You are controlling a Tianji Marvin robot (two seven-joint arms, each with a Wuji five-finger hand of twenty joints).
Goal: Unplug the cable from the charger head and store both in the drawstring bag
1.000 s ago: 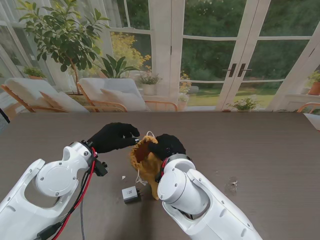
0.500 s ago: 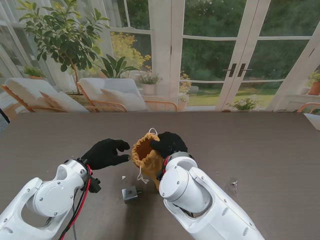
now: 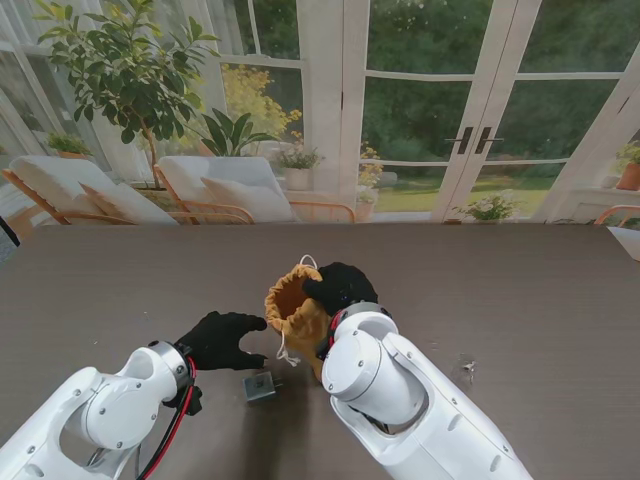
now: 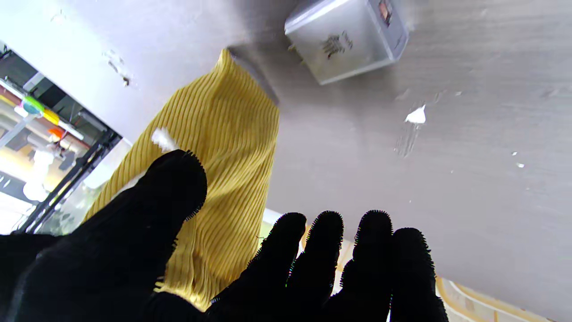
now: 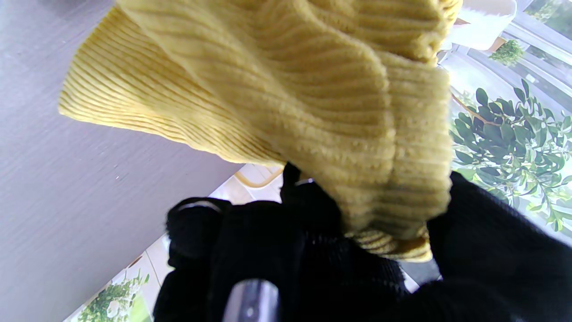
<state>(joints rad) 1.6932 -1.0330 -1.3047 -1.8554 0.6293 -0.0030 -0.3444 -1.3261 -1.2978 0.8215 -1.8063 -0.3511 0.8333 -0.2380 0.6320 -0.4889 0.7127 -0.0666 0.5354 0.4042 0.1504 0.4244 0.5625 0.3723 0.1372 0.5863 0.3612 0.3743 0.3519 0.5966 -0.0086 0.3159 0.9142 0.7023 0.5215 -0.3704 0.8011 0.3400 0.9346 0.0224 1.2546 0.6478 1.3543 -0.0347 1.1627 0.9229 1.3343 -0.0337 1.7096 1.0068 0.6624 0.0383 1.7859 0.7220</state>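
The yellow ribbed drawstring bag (image 3: 297, 308) hangs upright over the table with its mouth open, and my right hand (image 3: 340, 287) is shut on its rim (image 5: 393, 188). A white drawstring (image 3: 284, 350) dangles from the bag. The silver charger head (image 3: 261, 385) lies on the table just nearer to me than the bag, and it also shows in the left wrist view as the charger head (image 4: 346, 38). My left hand (image 3: 222, 338) hovers open to the left of the charger head, fingers (image 4: 326, 250) apart, holding nothing. The cable is not visible.
A small white scrap (image 3: 247, 354) lies on the dark table (image 3: 520, 300) near my left hand. A smudge (image 3: 465, 370) marks the table to the right. Windows and patio chairs lie beyond the far edge.
My left hand has let go at the bag's mouth and drawn back toward me, lower and open, ending beside the charger head. The right hand keeps holding the bag.
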